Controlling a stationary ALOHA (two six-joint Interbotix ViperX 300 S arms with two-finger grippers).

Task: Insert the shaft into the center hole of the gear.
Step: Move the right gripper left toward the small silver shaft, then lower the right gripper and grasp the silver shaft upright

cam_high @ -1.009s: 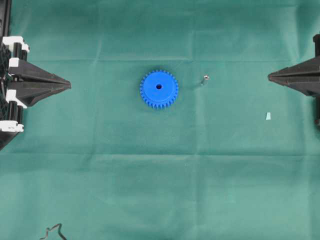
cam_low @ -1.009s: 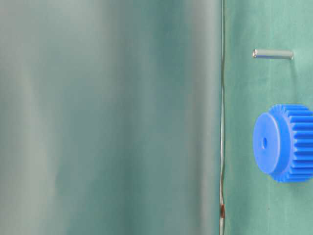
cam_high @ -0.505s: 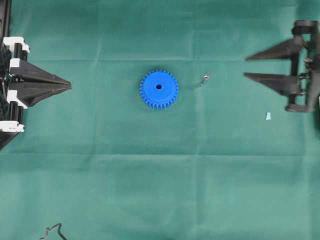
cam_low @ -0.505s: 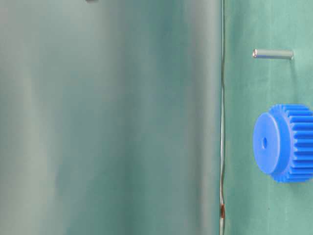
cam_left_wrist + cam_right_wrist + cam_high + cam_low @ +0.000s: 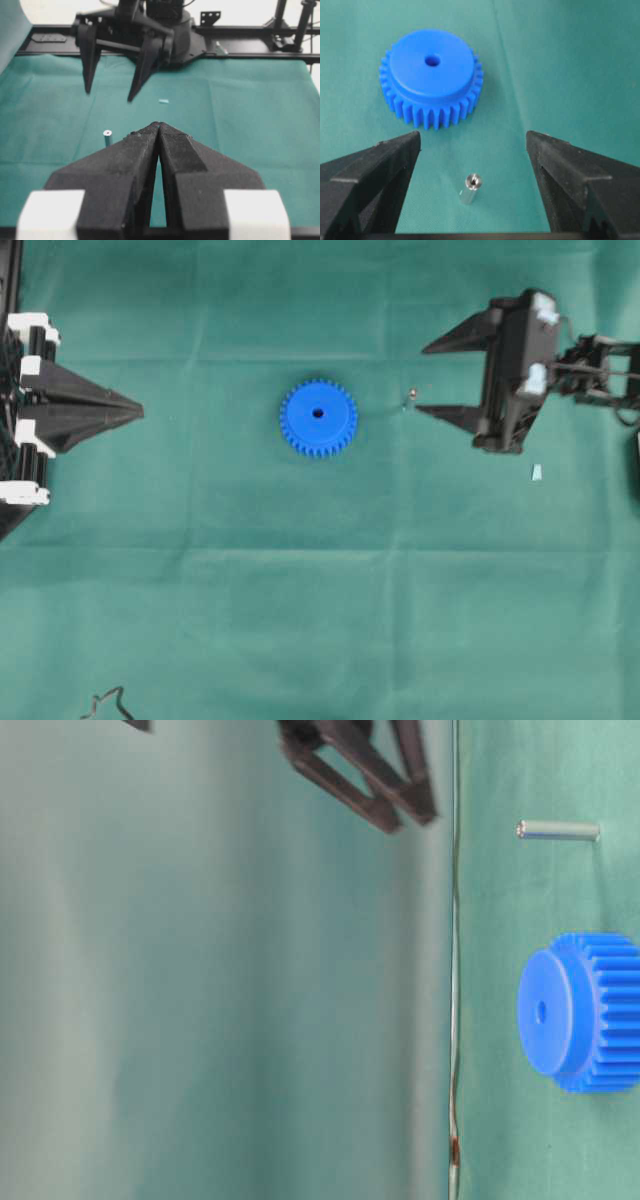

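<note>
- Gear, bright blue and toothed, lies flat on the green cloth of the worktop, near the middle of the overhead view.
- Its center hole faces upward, dark and unfilled.
- At 3 o'clock from the gear, a short way off and not touching it, the shaft stands upright on the cloth, its shiny round end on top.
- From the right wrist camera, the shaft sits between the two dark fingers, touching neither, with the gear beyond it at 11 o'clock.
- Right gripper hangs just at 3 o'clock of the shaft in the overhead view; its fingers are spread wide and hold nothing.
- Seen from table level, that gripper is blurred and hangs above the cloth, clear of the shaft.
- Left gripper sits at the 9 o'clock edge of the overhead view, well apart from the gear; its fingers are pressed together with nothing between them.
- A small pale scrap lies on the cloth at about 4 o'clock from the shaft, beyond the right gripper.
</note>
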